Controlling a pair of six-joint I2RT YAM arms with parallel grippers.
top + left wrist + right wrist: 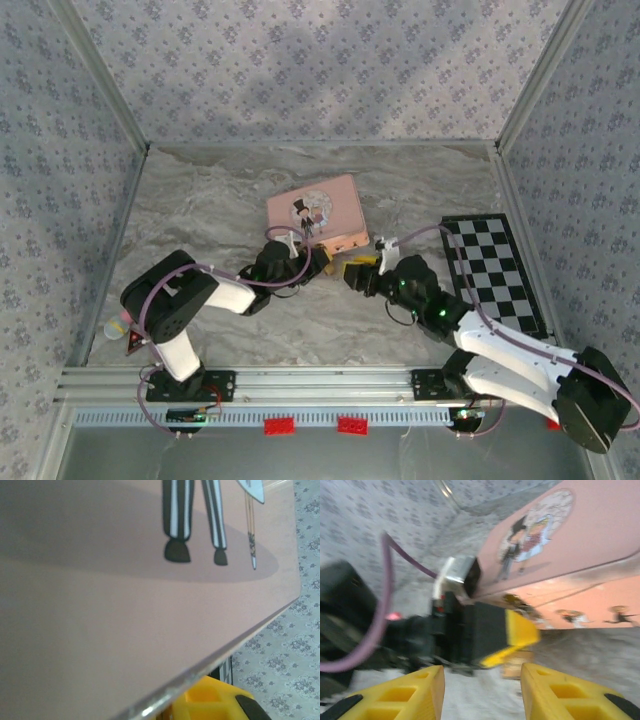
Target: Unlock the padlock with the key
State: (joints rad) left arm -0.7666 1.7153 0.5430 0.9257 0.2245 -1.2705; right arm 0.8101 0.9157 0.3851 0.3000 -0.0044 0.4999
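The marble-patterned surface [200,210] carries the pink box [315,212] near its middle. At the box's near edge the left gripper [322,264] is pressed together; I can't tell whether it pinches anything. The right gripper [482,674] faces it, spread and empty. A small brassy blur, seemingly the padlock [516,666], sits between them beside the box's front.

Small brass-gold padlock [515,666], blurred, low beside the pink box's [600,525] front edge, pose unclear.

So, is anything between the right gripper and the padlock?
Nothing visible: the right gripper faces a blurred brassy shape, likely the padlock, across a bare gap. The left gripper sits close beside it.
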